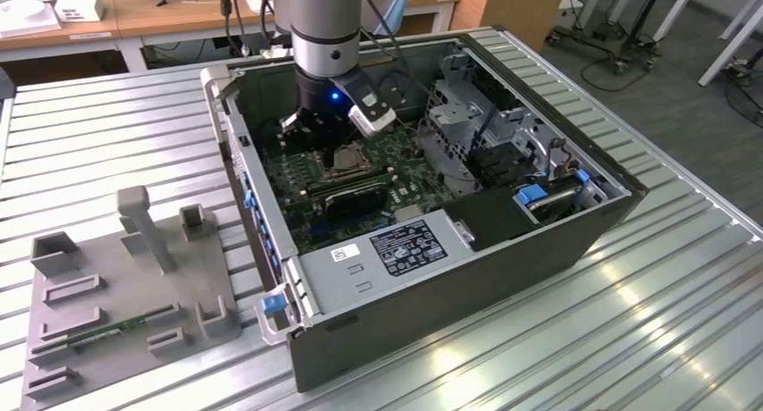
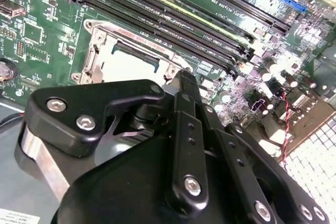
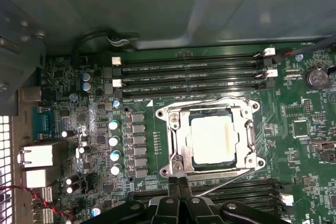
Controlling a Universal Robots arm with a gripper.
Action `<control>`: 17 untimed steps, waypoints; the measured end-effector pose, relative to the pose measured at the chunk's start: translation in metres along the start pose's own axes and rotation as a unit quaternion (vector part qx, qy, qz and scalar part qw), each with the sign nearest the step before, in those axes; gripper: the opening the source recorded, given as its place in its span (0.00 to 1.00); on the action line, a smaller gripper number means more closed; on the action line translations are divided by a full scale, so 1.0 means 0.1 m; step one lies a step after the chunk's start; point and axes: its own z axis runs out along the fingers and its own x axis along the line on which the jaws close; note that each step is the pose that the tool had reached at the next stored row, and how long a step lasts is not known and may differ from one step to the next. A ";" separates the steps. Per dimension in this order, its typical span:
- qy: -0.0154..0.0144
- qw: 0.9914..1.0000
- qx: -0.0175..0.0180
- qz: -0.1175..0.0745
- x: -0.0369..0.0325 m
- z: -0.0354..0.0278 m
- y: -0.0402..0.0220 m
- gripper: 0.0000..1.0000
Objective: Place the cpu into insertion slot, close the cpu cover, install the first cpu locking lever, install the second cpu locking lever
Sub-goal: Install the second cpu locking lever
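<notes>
Presently, reading the exterior view from its left to its right, I see the grey fixture tray on the slatted table, then the open computer case, with the gripper lowered inside it over the motherboard. In the first wrist view the cpu is seated in the insertion slot, pale top upward. The cpu cover lies shut over it, its cut-out framing the chip. Placement and cover closure therefore look complete. I judge that the lever work is in hand. One wire lever appears to lie flat along the socket edge beside the memory slots. A second lever, on the edge nearest the gripper, runs obliquely and looks unlatched. The gripper's fingers are together with nothing between them. Their tips sit just beside that near edge in both wrist views, but I cannot tell whether they touch anything. By my estimate, finishing calls for a downward press along the lever's length, then a sideways tuck under its catch. The cpu is square and has no long axis. It lies flat with its edges parallel to the memory slots.
</notes>
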 end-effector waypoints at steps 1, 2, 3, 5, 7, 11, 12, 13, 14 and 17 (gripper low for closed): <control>0.000 1.000 0.000 0.000 0.000 -0.001 0.000 0.11; 0.000 1.000 0.000 0.000 -0.003 -0.005 0.000 0.11; 0.001 1.000 0.000 0.000 -0.003 -0.015 0.000 0.11; 0.001 1.000 0.000 0.000 -0.005 -0.051 0.004 0.11; 0.001 1.000 0.000 0.000 -0.007 -0.106 0.007 0.11; 0.002 1.000 0.000 0.000 -0.012 -0.191 0.014 0.11; 0.002 1.000 0.000 0.000 -0.013 -0.205 0.015 0.11; 0.002 1.000 0.000 0.000 -0.016 -0.214 0.015 0.11; 0.002 1.000 0.000 0.000 -0.023 -0.216 0.017 0.11; 0.004 1.000 0.000 0.000 -0.076 -0.215 0.020 0.11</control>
